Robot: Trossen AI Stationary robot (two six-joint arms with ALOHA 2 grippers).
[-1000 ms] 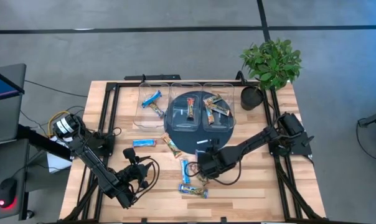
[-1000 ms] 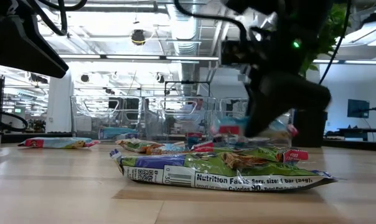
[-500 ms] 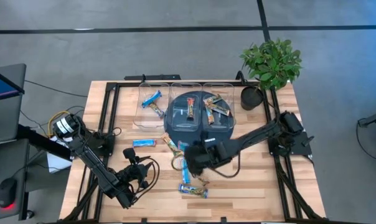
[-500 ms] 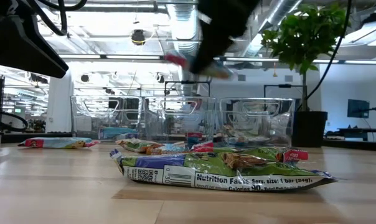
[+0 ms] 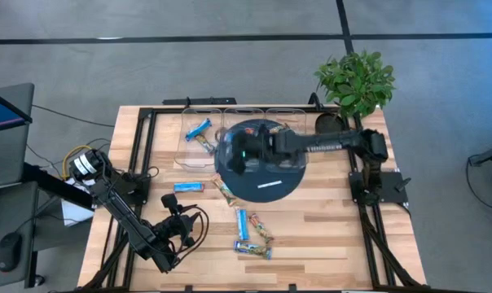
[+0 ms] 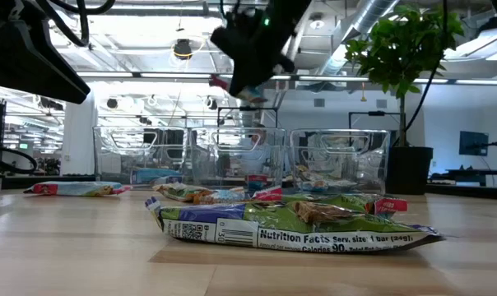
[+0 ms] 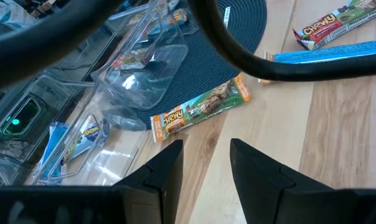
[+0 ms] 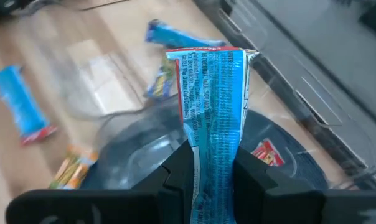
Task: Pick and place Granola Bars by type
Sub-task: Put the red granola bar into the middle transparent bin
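My right gripper (image 5: 236, 152) (image 6: 248, 70) hangs above the clear bins at the table's far edge, shut on a bright blue granola bar (image 8: 210, 93). The low view shows it high over the bins. The left bin (image 5: 199, 134) holds a blue bar and an orange one, and the right bin (image 5: 283, 138) holds orange-brown bars. Several loose bars lie flat on the wood: blue ones (image 5: 189, 186) (image 5: 243, 221), an orange-green one (image 5: 224, 191) (image 7: 200, 109), and another (image 5: 252, 249). My left gripper (image 7: 206, 168) waits open at the near left (image 5: 177, 226). My right gripper pinches the blue bar's lower end (image 8: 211, 146) between its two fingers (image 8: 175, 171). The bar runs along the fingers and sticks out past their tips, with its printed back showing. It is lifted clear of the table, above the bins.
A dark round placemat (image 5: 258, 181) lies under the bins' near side, with a thin white strip (image 5: 269, 185) on it. A potted plant (image 5: 353, 85) stands at the far right corner. Black rails frame the table. A dark cable (image 7: 250, 56) crosses the left wrist view.
My right gripper has risen from low over the loose bars near the table's middle and swung toward the far edge and leftward, carrying the blue bar. It now stands over the bins. The bar has gone from table height to well above the bin rims.
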